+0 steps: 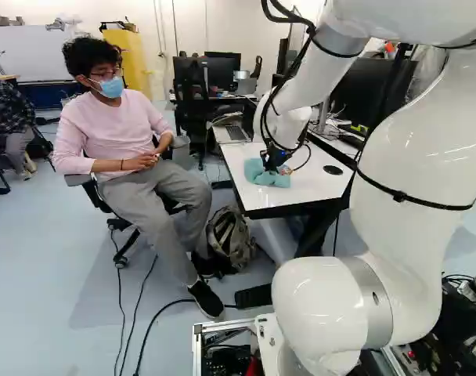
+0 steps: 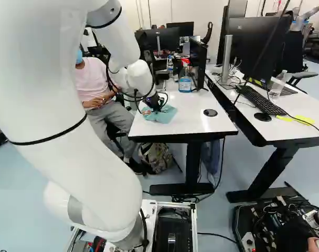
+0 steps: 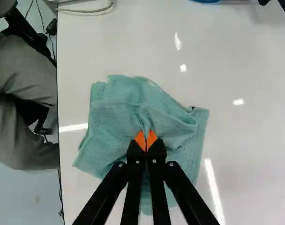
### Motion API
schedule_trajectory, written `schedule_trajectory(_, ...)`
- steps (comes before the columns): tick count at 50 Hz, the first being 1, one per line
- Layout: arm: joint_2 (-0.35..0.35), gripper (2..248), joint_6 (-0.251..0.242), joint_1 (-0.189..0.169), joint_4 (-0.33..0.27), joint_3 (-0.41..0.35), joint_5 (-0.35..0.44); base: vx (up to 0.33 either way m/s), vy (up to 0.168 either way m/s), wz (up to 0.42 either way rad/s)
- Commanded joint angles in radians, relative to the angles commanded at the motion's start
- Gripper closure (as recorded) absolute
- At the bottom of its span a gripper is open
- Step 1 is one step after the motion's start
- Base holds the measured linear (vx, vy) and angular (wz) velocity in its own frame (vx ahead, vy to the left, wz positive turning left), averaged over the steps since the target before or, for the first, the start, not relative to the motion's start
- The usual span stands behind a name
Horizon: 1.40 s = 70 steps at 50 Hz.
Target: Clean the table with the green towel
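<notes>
In the left base view my gripper (image 1: 275,162) points down at the green towel (image 1: 257,174), which lies bunched on the white table (image 1: 320,185) near its left side. The right base view shows the same towel (image 2: 163,115) spread around the fingertips. Seen from the wrist, the gripper (image 3: 146,141) has its orange pads together over the middle of the towel (image 3: 116,123), pinching a raised fold. The cloth's outer parts lie loosely creased on the tabletop. The very tips are partly sunk in the fold.
A blue spray bottle (image 2: 185,84) stands toward the table's back, with a round black disc (image 2: 210,112) nearer the front. A laptop (image 1: 236,134) is at the far left corner. A person sits close beside the table's left edge. Right, a second desk holds a keyboard (image 2: 260,100).
</notes>
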<state>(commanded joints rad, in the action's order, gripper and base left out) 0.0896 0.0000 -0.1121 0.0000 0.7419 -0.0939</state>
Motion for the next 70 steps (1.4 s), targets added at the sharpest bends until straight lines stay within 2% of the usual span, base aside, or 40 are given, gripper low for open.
schedule_trajectory(18,0.016,226,0.000,-0.065,0.000,0.018,0.000,0.000,0.000,0.000)
schedule_trajectory(35,0.083,226,0.000,-0.101,0.000,0.093,0.000,0.000,0.000,0.000)
schedule_trajectory(41,0.107,226,0.000,-0.102,0.000,0.120,0.000,0.000,0.000,0.000)
schedule_trajectory(53,0.107,226,0.000,-0.102,0.000,0.121,0.000,0.000,0.000,0.000)
schedule_trajectory(70,0.049,226,0.000,-0.097,0.000,0.095,0.000,0.000,0.000,0.000)
